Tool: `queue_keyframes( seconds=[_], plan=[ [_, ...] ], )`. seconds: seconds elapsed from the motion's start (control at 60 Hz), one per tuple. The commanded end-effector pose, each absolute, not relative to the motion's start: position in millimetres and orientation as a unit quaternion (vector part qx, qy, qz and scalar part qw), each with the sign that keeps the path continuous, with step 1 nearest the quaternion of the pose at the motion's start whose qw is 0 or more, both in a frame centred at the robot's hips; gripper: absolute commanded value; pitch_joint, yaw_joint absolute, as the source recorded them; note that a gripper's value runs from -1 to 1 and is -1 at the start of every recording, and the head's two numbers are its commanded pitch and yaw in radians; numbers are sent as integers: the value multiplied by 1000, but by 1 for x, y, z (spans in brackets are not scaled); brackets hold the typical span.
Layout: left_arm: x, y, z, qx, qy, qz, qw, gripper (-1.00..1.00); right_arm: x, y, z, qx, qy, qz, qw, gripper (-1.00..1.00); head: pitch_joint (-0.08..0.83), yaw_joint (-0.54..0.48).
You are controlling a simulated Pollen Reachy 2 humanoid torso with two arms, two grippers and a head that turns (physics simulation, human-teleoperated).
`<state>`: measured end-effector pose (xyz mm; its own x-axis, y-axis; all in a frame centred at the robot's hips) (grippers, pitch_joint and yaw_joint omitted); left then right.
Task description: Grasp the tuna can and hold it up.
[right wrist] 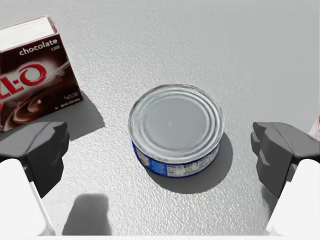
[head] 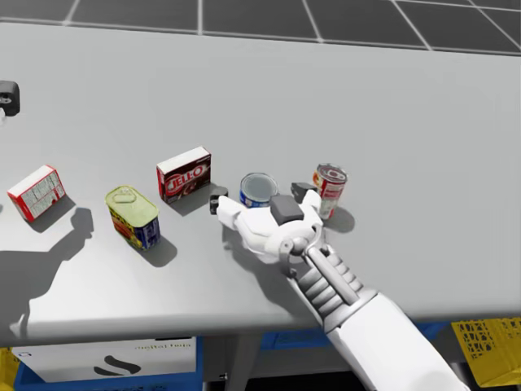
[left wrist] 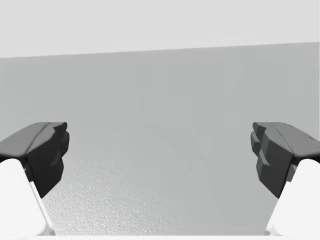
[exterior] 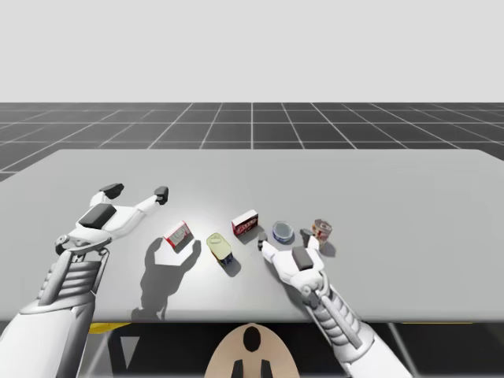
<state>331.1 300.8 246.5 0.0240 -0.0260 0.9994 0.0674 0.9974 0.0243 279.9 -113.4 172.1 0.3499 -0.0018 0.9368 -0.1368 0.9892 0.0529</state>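
R gripper [right wrist: 160, 150] low at the table [exterior: 394, 181], fingers spread wide, holding nothing; tuna can [right wrist: 176, 127] stands upright between them, a gap each side, untouched; in the high view the brown box [exterior: 245, 224] sits at the can's 10 o'clock, its corner just beside one finger; red can [exterior: 320, 230] at 3 o'clock, near the other finger; bare table at 12 o'clock out to the far edge; L gripper [exterior: 137, 191] at 9 o'clock, well apart, fingers wide open, nothing held, over bare table.
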Motion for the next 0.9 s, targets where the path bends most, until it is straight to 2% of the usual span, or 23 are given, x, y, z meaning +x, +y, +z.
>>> queue_keyframes(
  seconds=[0.017,0.317,0.55,0.75,0.767,0.783,0.8,0.9],
  plan=[
    [331,301,247,-15,-698,-32,715,-1000,292,-89,170,91,-552,20,828,-1000,692,-159],
    [331,301,247,-15,-699,-32,715,-1000,309,-88,160,85,-530,24,843,-1000,693,-154],
    [331,300,247,-16,-699,-33,714,-1000,312,-87,154,91,-513,35,853,-1000,693,-153],
    [330,301,248,-16,-700,-32,714,-1000,311,-87,151,104,-516,62,848,-976,690,-154],
    [330,300,248,-16,-700,-32,713,-1000,310,-87,151,107,-521,52,845,-584,689,-154],
    [330,300,248,-16,-700,-33,713,-1000,310,-87,151,112,-520,53,845,502,689,-154],
    [330,300,248,-16,-700,-33,713,-1000,309,-87,152,111,-518,54,847,995,689,-154],
    [330,300,248,-17,-700,-34,713,-1000,308,-87,151,110,-518,55,846,1000,685,-154]
  ],
)
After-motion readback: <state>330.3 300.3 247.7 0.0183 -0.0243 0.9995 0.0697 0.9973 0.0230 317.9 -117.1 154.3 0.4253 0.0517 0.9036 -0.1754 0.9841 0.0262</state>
